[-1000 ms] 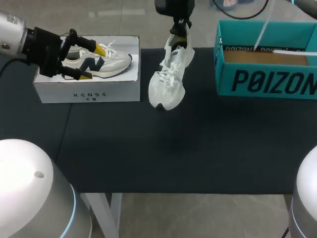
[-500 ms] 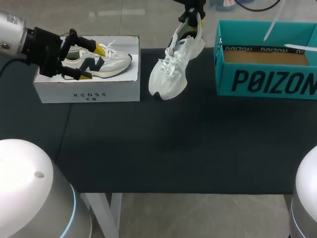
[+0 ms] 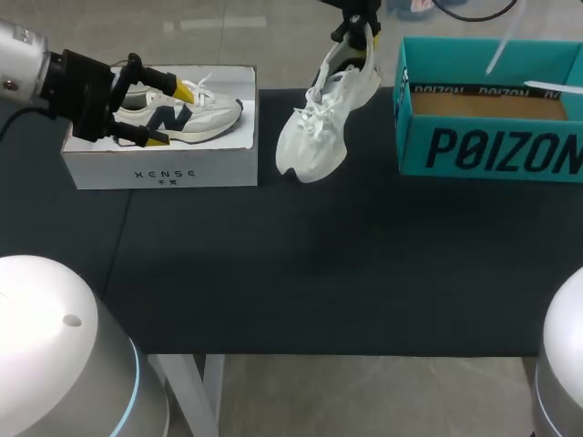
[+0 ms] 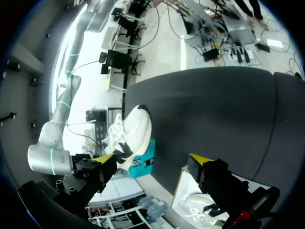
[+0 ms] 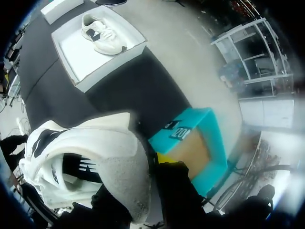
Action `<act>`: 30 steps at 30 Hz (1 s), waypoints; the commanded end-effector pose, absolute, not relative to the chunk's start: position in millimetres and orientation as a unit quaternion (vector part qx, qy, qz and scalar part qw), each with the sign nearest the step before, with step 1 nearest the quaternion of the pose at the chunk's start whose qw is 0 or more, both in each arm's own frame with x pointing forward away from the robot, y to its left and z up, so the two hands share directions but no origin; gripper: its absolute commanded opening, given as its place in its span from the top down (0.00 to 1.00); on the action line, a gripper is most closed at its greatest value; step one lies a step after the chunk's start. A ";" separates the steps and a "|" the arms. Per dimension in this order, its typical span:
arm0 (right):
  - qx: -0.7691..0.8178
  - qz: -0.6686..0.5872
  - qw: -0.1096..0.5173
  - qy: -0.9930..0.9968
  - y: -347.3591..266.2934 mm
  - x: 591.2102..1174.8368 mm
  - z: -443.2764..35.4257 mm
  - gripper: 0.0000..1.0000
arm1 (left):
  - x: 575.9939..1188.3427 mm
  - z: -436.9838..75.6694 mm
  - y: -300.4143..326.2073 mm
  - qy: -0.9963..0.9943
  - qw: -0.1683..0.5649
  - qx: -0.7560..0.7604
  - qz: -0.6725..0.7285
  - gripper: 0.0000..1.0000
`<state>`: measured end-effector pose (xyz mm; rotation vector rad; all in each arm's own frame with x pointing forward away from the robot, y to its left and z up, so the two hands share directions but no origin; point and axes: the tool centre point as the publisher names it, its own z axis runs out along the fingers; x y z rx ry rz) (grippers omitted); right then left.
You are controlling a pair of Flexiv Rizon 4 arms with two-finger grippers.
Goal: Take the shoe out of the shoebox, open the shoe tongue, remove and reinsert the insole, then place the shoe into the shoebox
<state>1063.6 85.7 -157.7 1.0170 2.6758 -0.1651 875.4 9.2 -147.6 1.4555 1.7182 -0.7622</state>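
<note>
The right hand (image 3: 353, 38) is pinching the white shoe (image 3: 323, 118) by its heel collar. The shoe is hanging steeply over the dark worktop (image 3: 319, 273), between the white box (image 3: 159, 168) and the teal shoebox (image 3: 492, 150). Its long axis is running heel-up, toe pointing down and toward the robot's left. The left hand (image 3: 169, 116) is hovering spread over the white box, above a grey shoe (image 3: 205, 116).

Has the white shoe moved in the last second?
Yes. The shoe has shifted toward the teal box, carried by the right gripper.
</note>
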 end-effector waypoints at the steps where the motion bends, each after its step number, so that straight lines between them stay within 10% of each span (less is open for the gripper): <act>1: 0.395 -0.069 0.122 0.908 73.7 1090.7 -154.3 1.00 | 876.1 -147.3 8.5 0.671 0.372 0.569 -0.297 0.00; 30: 0.655 -0.051 0.113 0.745 -108.5 1121.9 -132.5 1.00 | 876.1 -147.3 8.5 0.671 0.372 0.569 -0.297 0.00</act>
